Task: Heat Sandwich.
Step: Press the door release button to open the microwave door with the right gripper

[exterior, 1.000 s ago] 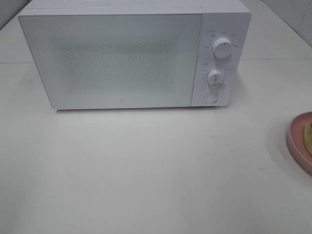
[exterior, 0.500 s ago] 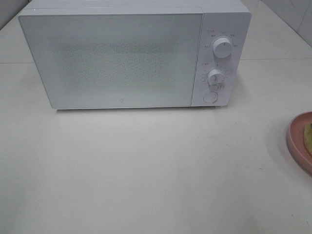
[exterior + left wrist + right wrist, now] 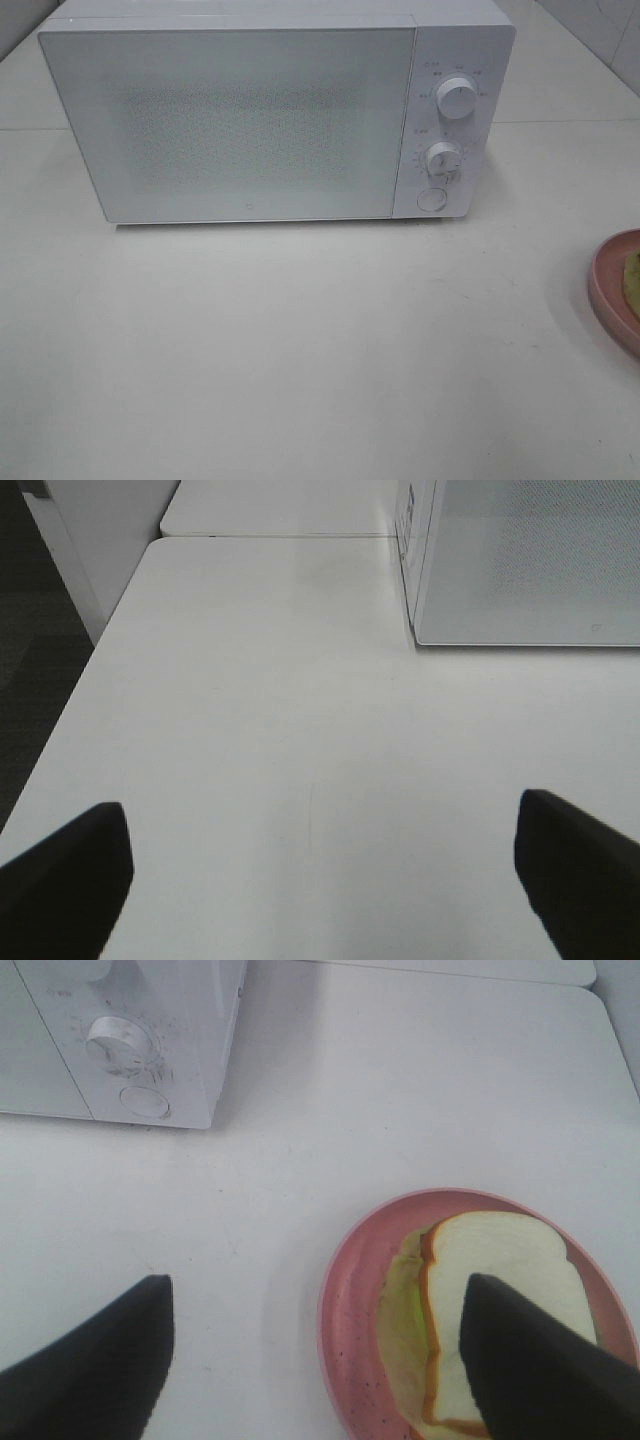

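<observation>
Nothing has shifted since a second ago: neither arm shows in the high view, and the boxy white microwave oven [image 3: 270, 115] stands with its frosted door shut; the sandwich [image 3: 500, 1310], thick white bread with a tan crust and pale green filling, lies on a round pink plate [image 3: 350, 1330] on the white bench [image 3: 300, 350], forward of the microwave and off past its control-panel side; the right hand [image 3: 315, 1360] hangs there with its dark fingers spread wide and nothing gripped, one finger over bare bench and the other over the bread, though whether it touches the bread I cannot tell; the left hand [image 3: 320, 880] is fully spread and empty, low over bare bench forward of the microwave's door-side corner; with the door shut, the step in hand is likely opening the microwave; the round white button [image 3: 431, 199] under the two dials looks like the release, so press it squarely, without brushing the lower dial [image 3: 441, 158] just above; keep the left hand out of the door's swing; afterwards the plate should be taken by its rim and carried level, so that the slices do not slide
</observation>
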### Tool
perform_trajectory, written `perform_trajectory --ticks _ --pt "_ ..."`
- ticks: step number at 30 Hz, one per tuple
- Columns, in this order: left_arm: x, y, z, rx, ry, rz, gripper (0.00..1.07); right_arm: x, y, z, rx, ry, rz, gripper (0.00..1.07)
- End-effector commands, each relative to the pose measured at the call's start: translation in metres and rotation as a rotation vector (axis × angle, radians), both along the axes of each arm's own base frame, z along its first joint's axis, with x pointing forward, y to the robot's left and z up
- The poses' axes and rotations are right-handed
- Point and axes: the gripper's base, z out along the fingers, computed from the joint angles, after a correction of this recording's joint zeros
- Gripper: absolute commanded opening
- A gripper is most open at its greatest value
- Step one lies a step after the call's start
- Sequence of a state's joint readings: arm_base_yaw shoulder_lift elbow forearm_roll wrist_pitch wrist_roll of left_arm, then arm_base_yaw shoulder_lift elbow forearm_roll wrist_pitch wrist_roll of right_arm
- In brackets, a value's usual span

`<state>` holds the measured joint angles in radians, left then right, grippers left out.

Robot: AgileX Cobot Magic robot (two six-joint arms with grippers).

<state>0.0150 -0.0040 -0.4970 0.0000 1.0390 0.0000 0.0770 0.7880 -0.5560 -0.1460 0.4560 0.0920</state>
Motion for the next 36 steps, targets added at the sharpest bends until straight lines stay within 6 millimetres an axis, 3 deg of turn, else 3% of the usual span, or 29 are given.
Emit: perform_trajectory --ticks 1,20,25,32,36 --pt "-0.004 0.000 0.000 0.000 -0.029 0.004 0.98 0.011 0.000 0.001 -0.002 -0.043 0.008 0.76" --pt "-0.004 0.000 0.000 0.000 -0.029 0.004 0.98 0.071 0.011 -0.020 0.033 -0.235 0.076 0.76" --pt "-0.004 0.000 0.000 0.000 -0.029 0.004 0.98 0.079 0.015 -0.034 0.076 -0.374 0.098 0.76" --pt "-0.004 0.000 0.000 0.000 -0.029 0.004 0.98 0.081 0.013 -0.056 0.080 -0.423 0.057 0.76" --pt "-0.004 0.000 0.000 0.000 -0.029 0.004 0.98 0.076 0.024 -0.069 0.039 -0.442 0.074 0.76"
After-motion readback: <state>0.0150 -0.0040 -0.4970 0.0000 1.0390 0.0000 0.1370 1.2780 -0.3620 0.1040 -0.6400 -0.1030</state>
